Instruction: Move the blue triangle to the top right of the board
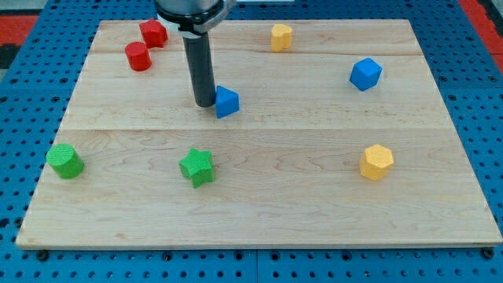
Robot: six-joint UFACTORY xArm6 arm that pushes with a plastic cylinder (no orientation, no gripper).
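Wooden counter (259, 212), pale and planked, rests on a blue pegboard surface (479, 94); items are recorded from the view's bottom upward, each placed relative to my tip.

Nearest row: a green star (196, 167) sits just below my tip, slightly toward the view's left. A green cylinder-like block (64, 160) lies well to the view's left and below. A yellow hexagonal block (376, 162) lies well to the view's right and below.

Middle: my tip (204, 104), the lower end of a straight dark rod, stands on the counter. No pincer is fitted, so no open or closed state applies. The blue triangle (226, 102) lies immediately at the tip's right in the view, touching it or all but touching; the exact contact cannot be told. It sits left of the counter's centre, well short of the top right corner.

Farther: a blue block (365, 74), shape roughly cubic or hexagonal, lies far to the view's right and somewhat above. A red cylinder (138, 56) lies above and to the view's left. A red block (153, 33) sits just beyond that cylinder, close beside it. A yellow block (281, 37) lies above and to the view's right, near the top edge.
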